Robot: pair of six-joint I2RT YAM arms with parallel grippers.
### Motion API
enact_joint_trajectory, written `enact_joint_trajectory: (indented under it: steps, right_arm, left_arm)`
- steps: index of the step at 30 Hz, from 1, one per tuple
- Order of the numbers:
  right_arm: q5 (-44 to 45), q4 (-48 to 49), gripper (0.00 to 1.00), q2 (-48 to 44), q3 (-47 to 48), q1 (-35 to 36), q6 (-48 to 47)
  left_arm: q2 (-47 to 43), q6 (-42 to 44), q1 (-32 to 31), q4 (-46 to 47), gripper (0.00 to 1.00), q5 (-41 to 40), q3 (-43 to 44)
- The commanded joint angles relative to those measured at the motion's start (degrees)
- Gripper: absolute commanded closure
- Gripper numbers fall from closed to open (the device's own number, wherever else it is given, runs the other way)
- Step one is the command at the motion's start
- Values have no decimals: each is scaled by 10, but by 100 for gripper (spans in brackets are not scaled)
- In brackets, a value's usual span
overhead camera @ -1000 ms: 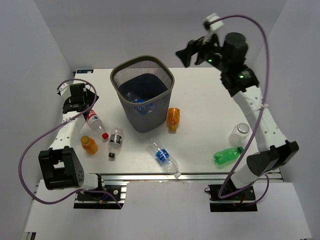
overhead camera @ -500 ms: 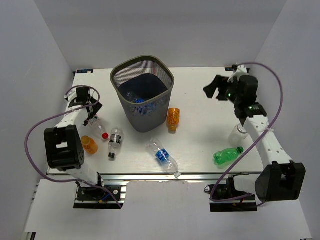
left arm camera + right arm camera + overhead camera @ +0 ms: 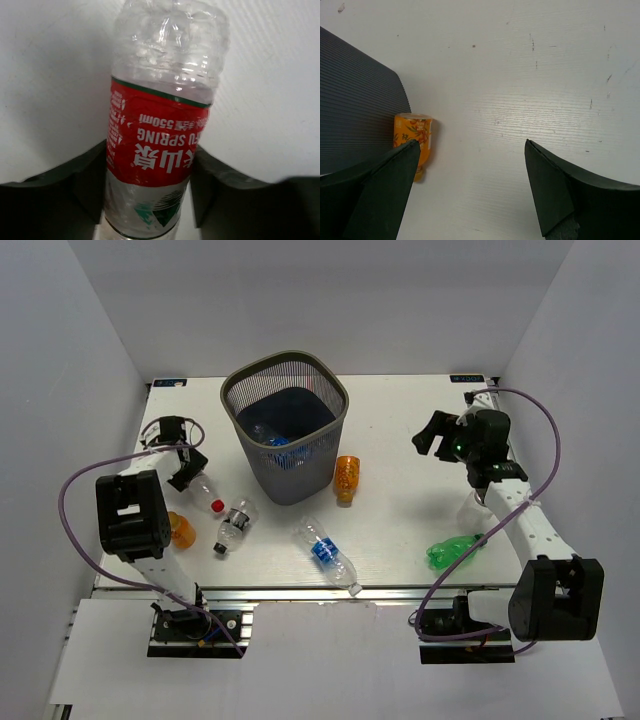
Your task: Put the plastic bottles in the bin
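The left hand has dropped onto the red-label bottle, nudging the black-label bottle askew. It pinches the red-label bottle mid-body on the worktop, probably for a balanced lift. Farther off, the right hand hangs spread, facing the orange bottle beside the bin.

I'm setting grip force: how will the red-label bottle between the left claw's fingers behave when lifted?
The red-label bottle looks empty, so probably very light. Its clear wall is crinkled, so it likely dents under the left claw's squeeze. It lies on its round side on the table, so it may roll if it slips free.
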Motion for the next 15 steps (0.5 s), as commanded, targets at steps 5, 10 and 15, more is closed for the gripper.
enact_joint_trajectory:
  steps: [5, 10, 15]
  right_arm:
    - [6, 39, 11, -32, -27, -13, -6]
    - [-10, 76, 11, -34, -47, -21, -2]
    - [-17, 80, 11, -36, -46, -23, -4]
  left_arm:
    - [-81, 0, 3, 1, 48, 11, 57]
    - [-114, 14, 3, -7, 52, 26, 134]
    - [-169, 94, 0, 50, 58, 85, 224]
